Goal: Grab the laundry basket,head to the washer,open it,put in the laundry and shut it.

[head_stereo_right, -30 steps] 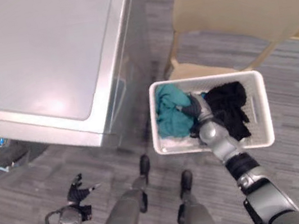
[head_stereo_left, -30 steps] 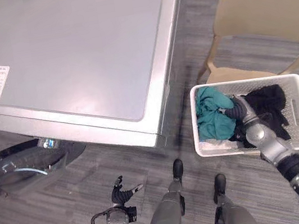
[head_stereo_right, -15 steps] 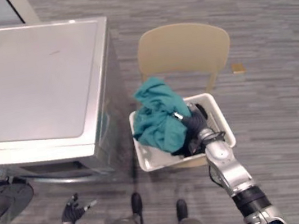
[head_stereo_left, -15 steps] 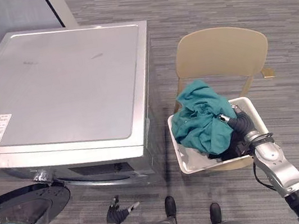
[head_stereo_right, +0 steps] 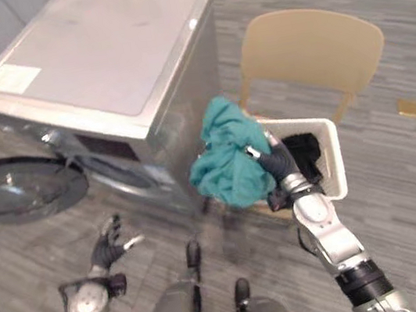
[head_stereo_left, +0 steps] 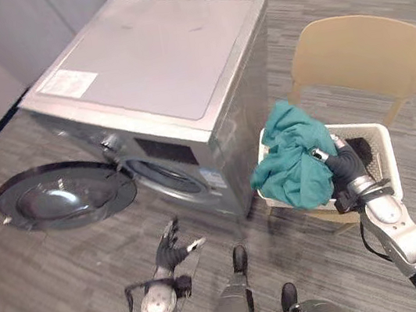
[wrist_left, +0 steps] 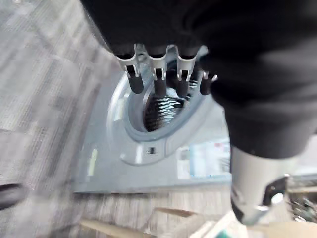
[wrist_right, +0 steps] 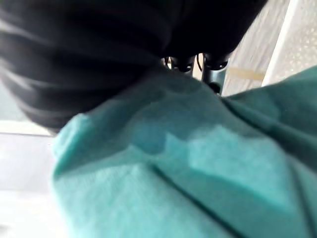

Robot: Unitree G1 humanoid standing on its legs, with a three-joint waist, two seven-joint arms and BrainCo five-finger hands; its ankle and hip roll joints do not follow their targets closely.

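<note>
We see the right hand (head_stereo_left: 343, 170) with its fingers curled into a bunched teal cloth (head_stereo_left: 294, 160), holding it up over the near left corner of the white laundry basket (head_stereo_left: 376, 140). In its wrist view the teal fabric (wrist_right: 198, 163) lies pressed right against the fingers. The cloth hangs crumpled, its long axis roughly upright, its lower folds drooping over the basket's rim on the side toward the washer (head_stereo_left: 171, 75). A dark garment (head_stereo_right: 302, 153) lies in the basket, behind the hand.

The basket stands just right of the washer, on the seat of a tan chair (head_stereo_left: 359, 61). The washer's round door (head_stereo_left: 64, 196) is swung wide open to the left of the machine, and the left wrist view looks into the drum opening (wrist_left: 166, 106).

The left hand (head_stereo_left: 171, 250) hangs low in front of the washer, its fingers (wrist_left: 158, 82) relaxed, loosely spread, and holding nothing.

A white label (head_stereo_left: 67, 82) sits on the washer's top near the left corner; we cannot read its print.
</note>
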